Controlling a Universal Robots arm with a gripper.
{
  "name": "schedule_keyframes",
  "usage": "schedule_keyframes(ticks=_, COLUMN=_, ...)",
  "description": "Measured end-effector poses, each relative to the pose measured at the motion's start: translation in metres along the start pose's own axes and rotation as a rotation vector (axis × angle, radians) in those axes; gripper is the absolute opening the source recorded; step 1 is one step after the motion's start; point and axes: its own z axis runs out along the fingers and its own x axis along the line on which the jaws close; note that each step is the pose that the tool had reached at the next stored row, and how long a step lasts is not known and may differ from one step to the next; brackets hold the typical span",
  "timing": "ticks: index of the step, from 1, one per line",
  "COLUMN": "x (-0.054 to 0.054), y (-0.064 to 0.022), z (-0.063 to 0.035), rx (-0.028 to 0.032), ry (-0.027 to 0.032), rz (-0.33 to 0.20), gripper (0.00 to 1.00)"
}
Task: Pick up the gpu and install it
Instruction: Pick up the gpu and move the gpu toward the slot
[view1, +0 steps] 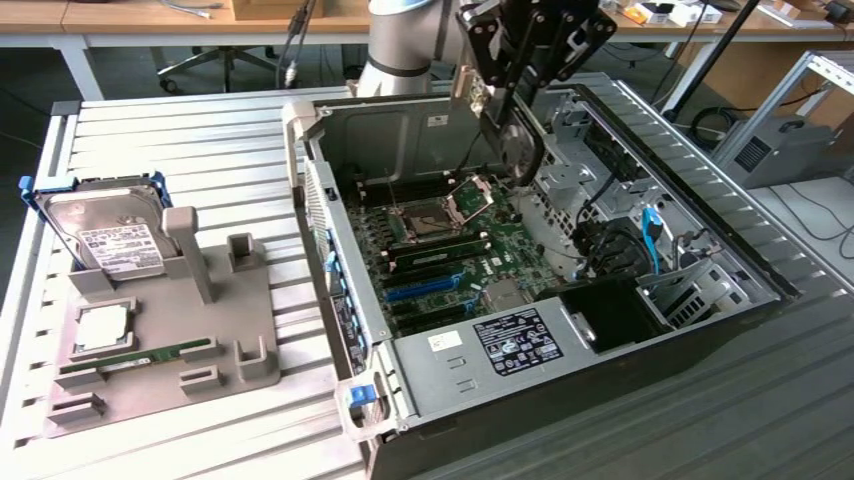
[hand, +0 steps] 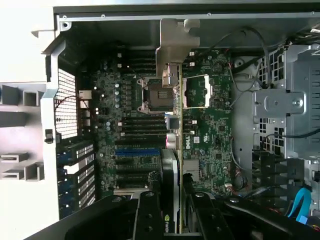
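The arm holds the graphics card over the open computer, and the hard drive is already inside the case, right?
Not quite. The gripper does hold the graphics card over the open computer, but the hard drive is not inside: the exterior view shows it on the gray stand at that view's left, outside the case.

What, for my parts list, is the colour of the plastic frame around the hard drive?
Blue; the frame shows best in the exterior view.
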Motion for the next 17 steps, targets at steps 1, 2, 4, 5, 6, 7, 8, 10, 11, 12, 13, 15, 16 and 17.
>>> schedule_keyframes(ticks=1, x=-0.004, y=0.0001, z=0.0001, rx=0.0, ry=0.0, rz=0.0, gripper=0.27)
schedule_keyframes(ticks=2, x=-0.009, y=0.0002, z=0.0002, rx=0.0001, ry=0.0, rz=0.0, gripper=0.27)
schedule_keyframes(ticks=4, x=-0.016, y=0.0004, z=0.0003, rx=0.0, ry=0.0, rz=0.0, gripper=0.27)
schedule_keyframes(ticks=5, x=-0.02, y=0.0005, z=0.0004, rx=0.0, ry=0.0, rz=0.0, gripper=0.27)
schedule_keyframes(ticks=6, x=-0.023, y=0.0006, z=0.0004, rx=0.0, ry=0.0, rz=0.0, gripper=0.27)
schedule_keyframes(ticks=7, x=-0.026, y=0.0006, z=0.0005, rx=0.0001, ry=0.0, rz=0.0, gripper=0.27)
schedule_keyframes(ticks=8, x=-0.029, y=0.0007, z=0.0006, rx=0.0, ry=0.0, rz=0.0, gripper=0.27)
schedule_keyframes(ticks=10, x=-0.035, y=0.0008, z=0.0007, rx=0.0, ry=0.0, rz=0.0, gripper=0.27)
schedule_keyframes(ticks=11, x=-0.038, y=0.0009, z=0.0007, rx=0.0001, ry=0.0, rz=0.0, gripper=0.27)
schedule_keyframes(ticks=12, x=-0.042, y=0.001, z=0.0008, rx=0.0, ry=0.0, rz=0.0, gripper=0.27)
schedule_keyframes(ticks=13, x=-0.045, y=0.0011, z=0.0009, rx=0.0, ry=0.0, rz=0.0, gripper=0.27)
schedule_keyframes(ticks=15, x=-0.051, y=0.0013, z=0.001, rx=0.0, ry=0.0, rz=0.0, gripper=0.27)
schedule_keyframes(ticks=16, x=-0.054, y=0.0013, z=0.0011, rx=0.0, ry=0.0, rz=0.0, gripper=0.27)
schedule_keyframes(ticks=17, x=-0.058, y=0.0014, z=0.0012, rx=-0.0001, ry=0.0, rz=0.0, gripper=0.27)
